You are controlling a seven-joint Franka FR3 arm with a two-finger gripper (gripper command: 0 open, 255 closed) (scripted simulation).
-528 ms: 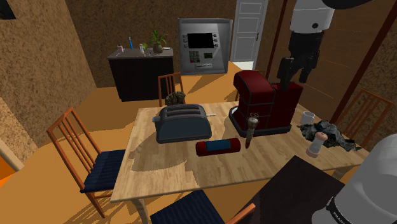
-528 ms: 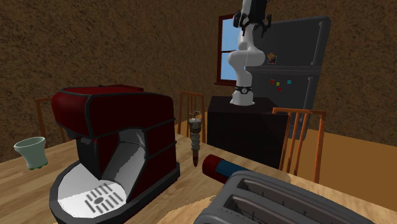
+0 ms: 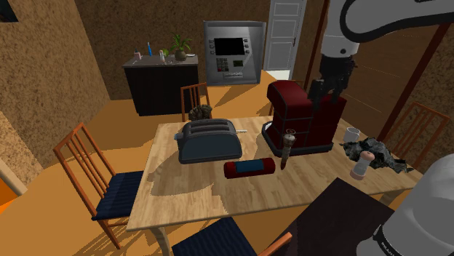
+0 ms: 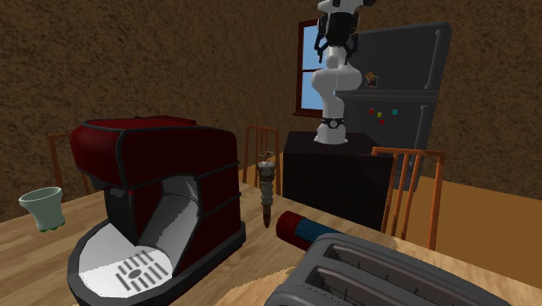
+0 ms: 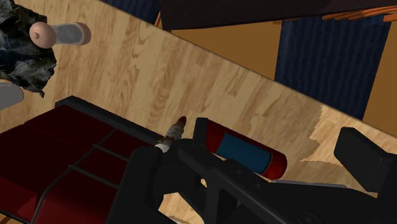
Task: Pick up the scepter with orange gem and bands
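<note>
Nearest to the shoulder camera, at the lower right, is the dark stand (image 3: 340,218). Beyond it lies the wooden table (image 3: 189,196). On the table a red cylinder (image 3: 249,167) with a blue band lies on its side. Just beside its end, toward the shoulder view's right, the scepter (image 3: 288,149) stands upright with its thin point down on the wood. It has a pale head and a brownish shaft that becomes dark red near the point. Further to the right stand a pale shaker (image 3: 361,166) and a dark crumpled lump (image 3: 378,154), very close together; whether they touch, one cannot tell. Behind the cylinder sits a grey toaster (image 3: 209,140). Directly behind the scepter is the red coffee machine (image 3: 302,116), with a white cup (image 3: 352,134) next to it. High up, on the robot's side of the machine, hangs the gripper (image 3: 327,91), well apart from the scepter. In the wrist view its two fingers stand wide apart and clasp nothing. Far behind the table an ATM (image 3: 231,52) stands at the wall.
</note>
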